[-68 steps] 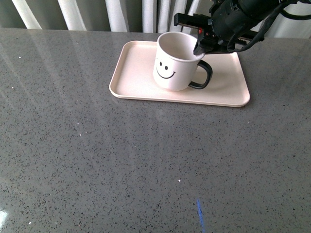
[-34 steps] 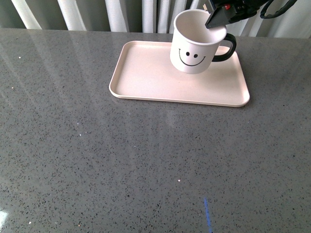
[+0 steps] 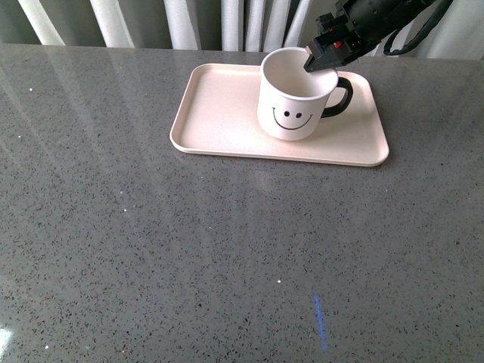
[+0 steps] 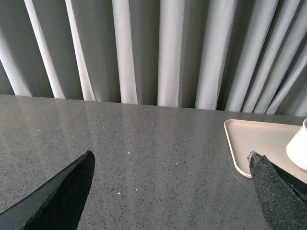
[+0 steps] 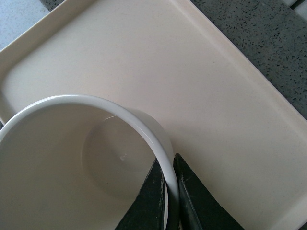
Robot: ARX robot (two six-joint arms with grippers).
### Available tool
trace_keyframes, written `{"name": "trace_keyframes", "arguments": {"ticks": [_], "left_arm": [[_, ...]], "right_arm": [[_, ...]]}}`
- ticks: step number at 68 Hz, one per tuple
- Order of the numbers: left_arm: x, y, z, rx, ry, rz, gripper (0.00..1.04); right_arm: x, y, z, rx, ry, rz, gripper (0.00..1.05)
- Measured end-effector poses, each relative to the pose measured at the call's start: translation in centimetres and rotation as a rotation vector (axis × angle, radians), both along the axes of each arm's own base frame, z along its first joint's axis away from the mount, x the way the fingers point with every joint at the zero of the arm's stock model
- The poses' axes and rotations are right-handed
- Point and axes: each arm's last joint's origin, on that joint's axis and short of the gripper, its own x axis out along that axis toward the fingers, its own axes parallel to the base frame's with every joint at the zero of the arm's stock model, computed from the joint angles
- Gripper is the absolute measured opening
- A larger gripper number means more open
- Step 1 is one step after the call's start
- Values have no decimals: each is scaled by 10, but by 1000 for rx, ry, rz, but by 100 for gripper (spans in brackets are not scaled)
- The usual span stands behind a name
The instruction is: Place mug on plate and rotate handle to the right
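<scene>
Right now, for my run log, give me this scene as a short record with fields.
item: cream-white mug with a black smiley face, upright, on or just above the right half of the pale pink rectangular tray
orientation: black loop handle points right in the front view
right hand: shut on the mug's rim, one finger inside
left hand: open, empty, over the grey speckled table

— Where does the mug (image 3: 293,107) sit?
— On the right half of the plate (image 3: 215,113), handle (image 3: 342,97) pointing right, the right gripper (image 3: 314,63) at its rim above the handle.
— And the plate?
— At the table's (image 3: 227,249) far side, before the curtains (image 3: 181,23), right of centre.
</scene>
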Motion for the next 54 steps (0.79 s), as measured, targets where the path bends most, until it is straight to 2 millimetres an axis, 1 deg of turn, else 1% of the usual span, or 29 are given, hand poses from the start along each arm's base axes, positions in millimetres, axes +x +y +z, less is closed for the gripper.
{"name": "trace_keyframes", "arguments": {"ticks": [22, 54], "left_arm": [[0, 0, 0, 0, 0, 0, 95], [0, 0, 0, 0, 0, 0, 95]], "right_arm": [[2, 3, -6, 5, 25, 9, 2], [2, 3, -8, -9, 37, 3, 2]]}}
